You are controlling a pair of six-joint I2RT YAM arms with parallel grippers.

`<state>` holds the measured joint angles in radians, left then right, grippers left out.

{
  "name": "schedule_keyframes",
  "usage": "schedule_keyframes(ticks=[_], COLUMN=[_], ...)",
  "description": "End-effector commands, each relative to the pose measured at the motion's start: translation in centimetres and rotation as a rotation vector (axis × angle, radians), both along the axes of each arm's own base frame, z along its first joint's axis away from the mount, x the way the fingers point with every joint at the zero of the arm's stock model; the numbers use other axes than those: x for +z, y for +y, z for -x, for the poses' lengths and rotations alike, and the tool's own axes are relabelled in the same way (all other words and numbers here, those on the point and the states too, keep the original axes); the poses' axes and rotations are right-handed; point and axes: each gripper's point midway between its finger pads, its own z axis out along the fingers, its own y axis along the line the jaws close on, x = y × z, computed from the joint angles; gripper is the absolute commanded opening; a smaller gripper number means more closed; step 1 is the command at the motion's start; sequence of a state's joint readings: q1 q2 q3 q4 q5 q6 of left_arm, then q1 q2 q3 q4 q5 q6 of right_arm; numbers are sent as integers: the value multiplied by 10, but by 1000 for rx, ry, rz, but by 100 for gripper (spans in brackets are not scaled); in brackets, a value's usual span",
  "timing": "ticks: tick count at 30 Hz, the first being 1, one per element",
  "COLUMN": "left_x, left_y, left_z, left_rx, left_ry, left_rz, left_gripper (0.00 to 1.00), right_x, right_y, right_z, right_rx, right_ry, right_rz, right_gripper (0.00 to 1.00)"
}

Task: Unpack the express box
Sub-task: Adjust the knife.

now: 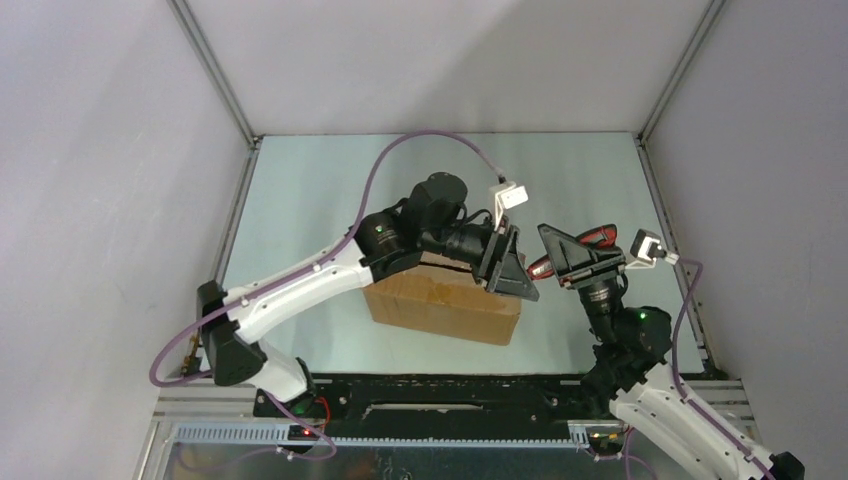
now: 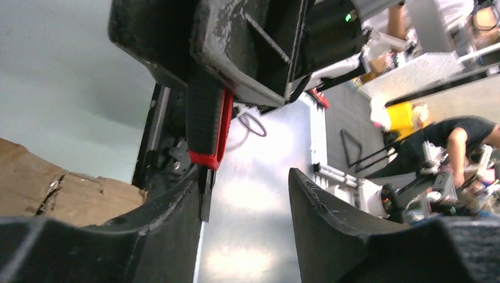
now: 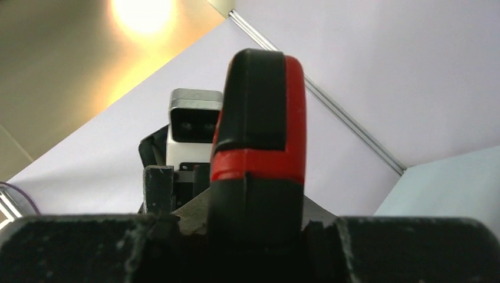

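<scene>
Across the middle of the top view, the oblong brown corrugated cardboard express box (image 1: 445, 305) is plain tan. At the lower left of the left wrist view it shows a darker torn streak. Right of centre, the red-and-black plastic-handled utility knife (image 1: 590, 240) is black with bright red trim. In the right wrist view a red band crosses its black body. The left gripper (image 2: 244, 194) and right gripper (image 1: 570, 254) are matt black, scuffed grey at the edges. The white arms (image 1: 300, 290) have black joints and small green lights, and purple cables (image 1: 370, 190) loop from them. The smooth table (image 1: 300, 200) is pale grey-green and the enclosure walls (image 1: 100, 150) are pale lilac-grey.
</scene>
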<state>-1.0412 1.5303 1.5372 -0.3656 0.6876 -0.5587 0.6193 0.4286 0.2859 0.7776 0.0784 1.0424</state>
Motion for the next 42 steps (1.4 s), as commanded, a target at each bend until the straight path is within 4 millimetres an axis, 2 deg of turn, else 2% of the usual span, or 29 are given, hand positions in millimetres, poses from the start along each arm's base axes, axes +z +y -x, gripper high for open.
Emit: schedule_keyframes(ticks=[1, 3, 4, 5, 11, 16, 21, 24, 29, 32, 36, 42], left_x=[58, 58, 58, 59, 51, 43, 35, 35, 34, 30, 29, 20], left_y=[5, 6, 7, 8, 27, 46, 53, 56, 61, 64, 70, 77], left_z=[10, 8, 7, 4, -4, 1, 11, 16, 19, 17, 12, 12], left_rx=[15, 28, 36, 46, 33, -33, -95, -140, -181, -179, -156, -154], left_ry=[-2, -2, -7, -18, -80, -123, -126, -122, -122, -122, -113, -103], left_rz=[207, 209, 209, 208, 142, 92, 70, 77, 63, 45, 48, 16], left_gripper=[42, 11, 2, 0, 0, 0, 0, 0, 0, 0, 0, 0], right_x=[31, 30, 30, 29, 23, 5, -8, -16, -27, -28, -35, -37], right_y=[-8, -4, -1, 2, 9, 20, 28, 35, 39, 36, 29, 26], right_z=[6, 4, 3, 3, 12, 27, 40, 46, 61, 64, 63, 61], right_rx=[-64, -58, -53, -42, 15, 131, 256, 335, 404, 401, 368, 360], right_ry=[-93, -78, -73, -65, -42, -34, -45, -55, -87, -86, -53, -18], right_rz=[-46, -39, -28, -10, 97, 259, 344, 392, 463, 472, 486, 469], right_gripper=[0, 0, 0, 0, 36, 61, 60, 52, 43, 47, 61, 63])
